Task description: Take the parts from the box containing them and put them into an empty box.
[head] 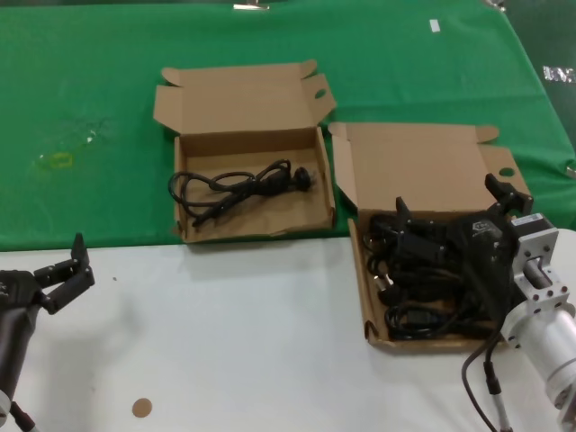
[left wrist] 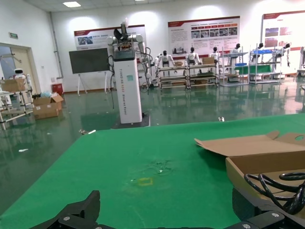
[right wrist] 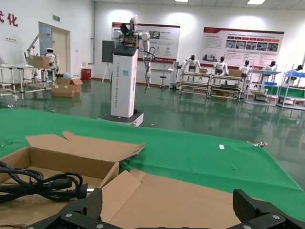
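Several black power cords lie piled in the right box, whose lid flap has a round hole. My right gripper is open and empty above that pile; the right wrist view shows its fingers apart over the box's lid. The left box, with an oval slot in its lid flap, holds one black cord, which also shows in the right wrist view. My left gripper is open and empty over the white table at the near left.
The right box straddles the edge between the green cloth and the white table. A small brown disc lies on the white surface near the front. A yellowish mark is on the cloth at left.
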`<control>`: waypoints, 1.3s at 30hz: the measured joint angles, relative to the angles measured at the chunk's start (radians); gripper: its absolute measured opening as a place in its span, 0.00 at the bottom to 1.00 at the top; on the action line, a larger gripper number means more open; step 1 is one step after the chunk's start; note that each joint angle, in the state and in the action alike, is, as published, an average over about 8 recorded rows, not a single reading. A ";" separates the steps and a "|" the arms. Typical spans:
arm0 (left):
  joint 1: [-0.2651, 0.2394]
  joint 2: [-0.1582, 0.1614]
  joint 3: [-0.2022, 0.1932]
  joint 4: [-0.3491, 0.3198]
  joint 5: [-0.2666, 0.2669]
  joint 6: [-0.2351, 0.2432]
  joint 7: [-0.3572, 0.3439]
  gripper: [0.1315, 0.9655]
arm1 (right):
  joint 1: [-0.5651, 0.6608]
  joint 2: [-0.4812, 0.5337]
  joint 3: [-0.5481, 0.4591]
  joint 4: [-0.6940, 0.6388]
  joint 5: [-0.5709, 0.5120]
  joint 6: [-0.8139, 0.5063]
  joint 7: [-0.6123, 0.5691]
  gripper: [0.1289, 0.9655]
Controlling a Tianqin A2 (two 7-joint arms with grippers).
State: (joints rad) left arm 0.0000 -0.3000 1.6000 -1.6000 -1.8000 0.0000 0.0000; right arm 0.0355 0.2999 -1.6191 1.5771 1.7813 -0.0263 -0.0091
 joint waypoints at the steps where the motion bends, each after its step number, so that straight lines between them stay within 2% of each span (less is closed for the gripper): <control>1: 0.000 0.000 0.000 0.000 0.000 0.000 0.000 1.00 | 0.000 0.000 0.000 0.000 0.000 0.000 0.000 1.00; 39: 0.000 0.000 0.000 0.000 0.000 0.000 0.000 1.00 | 0.000 0.000 0.000 0.000 0.000 0.000 0.000 1.00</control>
State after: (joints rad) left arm 0.0000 -0.3000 1.6000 -1.6000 -1.8000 0.0000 0.0000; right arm 0.0355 0.2999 -1.6191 1.5771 1.7813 -0.0263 -0.0091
